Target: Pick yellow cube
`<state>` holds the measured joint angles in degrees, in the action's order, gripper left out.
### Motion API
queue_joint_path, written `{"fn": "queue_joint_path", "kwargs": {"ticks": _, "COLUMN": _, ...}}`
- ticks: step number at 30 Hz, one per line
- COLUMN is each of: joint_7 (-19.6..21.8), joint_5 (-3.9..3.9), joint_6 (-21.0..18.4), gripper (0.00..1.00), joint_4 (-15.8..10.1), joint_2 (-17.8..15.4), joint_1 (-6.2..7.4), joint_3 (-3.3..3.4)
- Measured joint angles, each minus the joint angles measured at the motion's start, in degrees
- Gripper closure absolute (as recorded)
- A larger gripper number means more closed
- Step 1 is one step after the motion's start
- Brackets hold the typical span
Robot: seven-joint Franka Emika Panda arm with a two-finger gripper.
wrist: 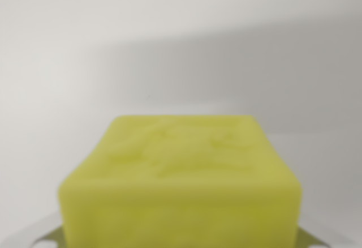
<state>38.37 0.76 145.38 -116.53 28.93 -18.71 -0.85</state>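
I see the cube dead centre and very close below my wrist camera, held above the pale tabletop, with grey end effector tips peeking out on either side of it and gripping it.

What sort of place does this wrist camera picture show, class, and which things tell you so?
Probably a bare test bench or lab tabletop: a plain white surface, one blurred yellow cube close to the camera, and metal bits of the tool at the bottom corners. Nothing else shows.
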Motion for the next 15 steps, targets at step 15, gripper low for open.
{"fn": "queue_joint_path", "kwargs": {"ticks": 15, "joint_7": -0.07, "joint_5": -0.11, "joint_6": -2.71, "gripper": 1.00, "joint_4": -0.23, "joint_2": -2.93, "joint_1": 0.01, "joint_3": 0.00}}
